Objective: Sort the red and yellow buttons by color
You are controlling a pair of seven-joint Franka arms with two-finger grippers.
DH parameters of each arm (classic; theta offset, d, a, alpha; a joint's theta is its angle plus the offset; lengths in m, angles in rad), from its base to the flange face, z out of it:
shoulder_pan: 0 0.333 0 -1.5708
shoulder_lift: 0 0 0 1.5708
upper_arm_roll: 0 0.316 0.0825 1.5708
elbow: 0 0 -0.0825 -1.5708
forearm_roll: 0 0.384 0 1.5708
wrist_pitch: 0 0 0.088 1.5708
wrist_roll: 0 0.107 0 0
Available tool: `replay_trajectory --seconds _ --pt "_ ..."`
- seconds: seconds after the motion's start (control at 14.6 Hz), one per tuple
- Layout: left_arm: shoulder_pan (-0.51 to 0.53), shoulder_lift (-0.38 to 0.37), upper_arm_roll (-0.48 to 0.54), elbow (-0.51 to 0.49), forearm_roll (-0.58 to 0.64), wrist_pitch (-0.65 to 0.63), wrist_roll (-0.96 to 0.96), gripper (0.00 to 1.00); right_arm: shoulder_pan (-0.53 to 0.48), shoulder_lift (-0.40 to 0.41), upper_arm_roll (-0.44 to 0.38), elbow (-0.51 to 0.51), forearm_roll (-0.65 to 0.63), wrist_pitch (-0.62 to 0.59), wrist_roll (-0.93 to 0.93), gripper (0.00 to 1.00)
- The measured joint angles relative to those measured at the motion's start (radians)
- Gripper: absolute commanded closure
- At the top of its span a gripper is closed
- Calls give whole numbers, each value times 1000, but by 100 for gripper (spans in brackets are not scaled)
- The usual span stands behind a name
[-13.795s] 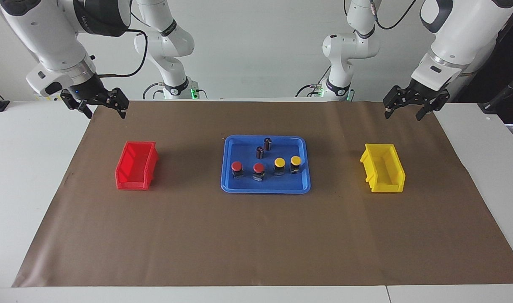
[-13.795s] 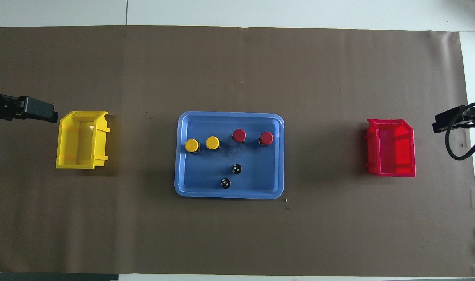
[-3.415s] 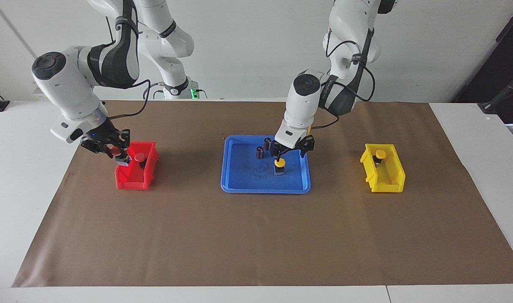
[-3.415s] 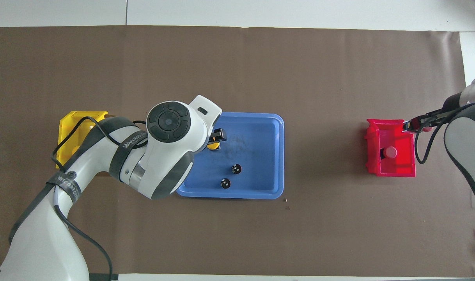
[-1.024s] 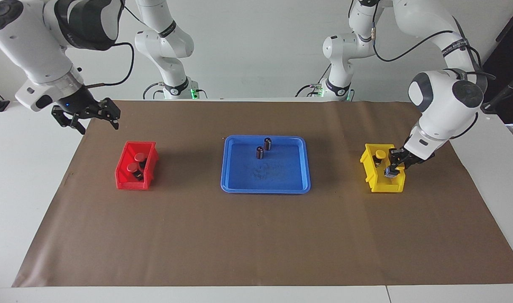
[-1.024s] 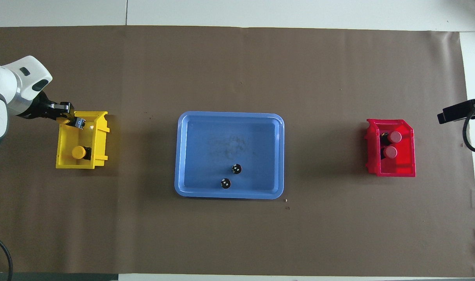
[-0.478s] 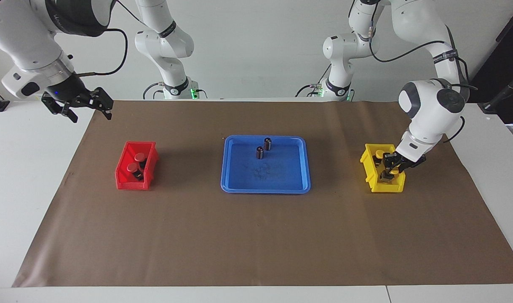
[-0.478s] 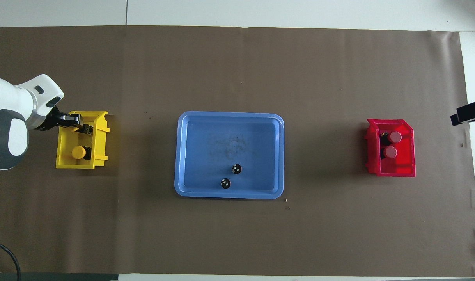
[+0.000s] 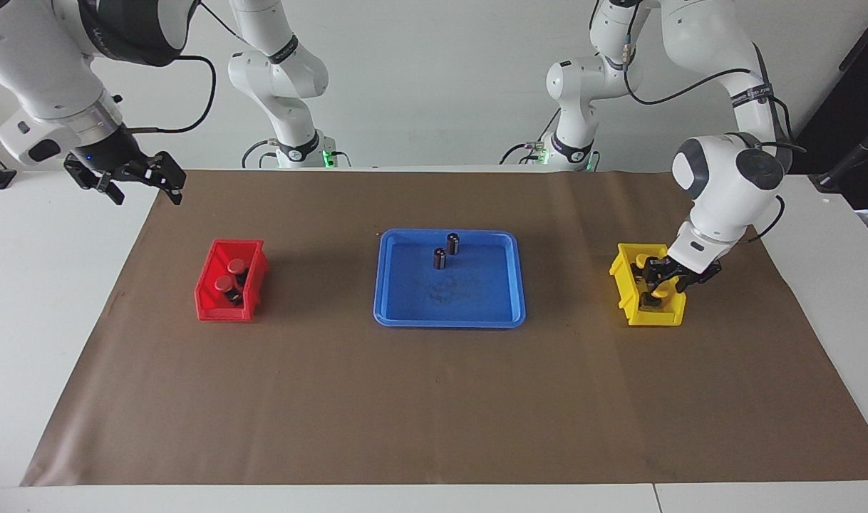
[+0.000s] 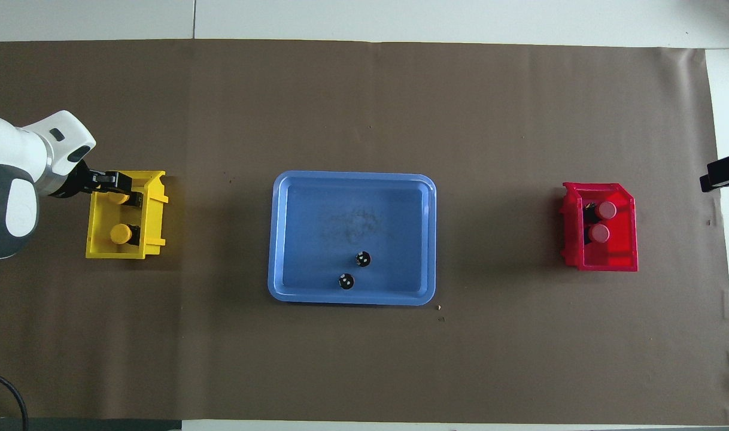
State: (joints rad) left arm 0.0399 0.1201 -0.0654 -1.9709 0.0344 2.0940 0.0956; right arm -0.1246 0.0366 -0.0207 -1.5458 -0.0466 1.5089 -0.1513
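Two red buttons [image 9: 236,265] [image 9: 223,283] lie in the red bin [image 9: 213,311]; they also show in the overhead view [image 10: 607,209] [image 10: 600,233]. One yellow button [image 10: 120,233] lies in the yellow bin [image 10: 116,254]. The second yellow button [image 10: 121,197] sits in that bin below the fingers of my left gripper [image 9: 664,279], which reaches down into the yellow bin [image 9: 655,317] and looks open. My right gripper [image 9: 124,185] is open and empty, up over the table's edge at the right arm's end.
A blue tray [image 9: 448,318] at the middle of the brown mat holds two dark capless cylinders [image 9: 452,244] [image 9: 440,258]. The cylinders also show in the overhead view [image 10: 363,259] [image 10: 346,281].
My left gripper has gone lower into the yellow bin with the second yellow button and its fingers have spread. My right gripper has drawn up and away from the red bin.
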Motion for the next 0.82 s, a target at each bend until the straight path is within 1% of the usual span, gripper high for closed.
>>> replay_trajectory --seconds 0.27,0.48,0.61,0.82 --pt "2 -34 1 218 0 -287 117 0 1 0 8 -3 0 0 0 0" --pt "2 -89 -2 324 -11 -439 140 0 2 0 12 -4 0 0 0 0" --pt "1 -125 -10 363 -14 -498 144 0 7 0 15 -5 0 0 0 0" --pt "-2 -157 -19 373 -15 -527 145 0 14 0 15 -5 0 0 0 0"
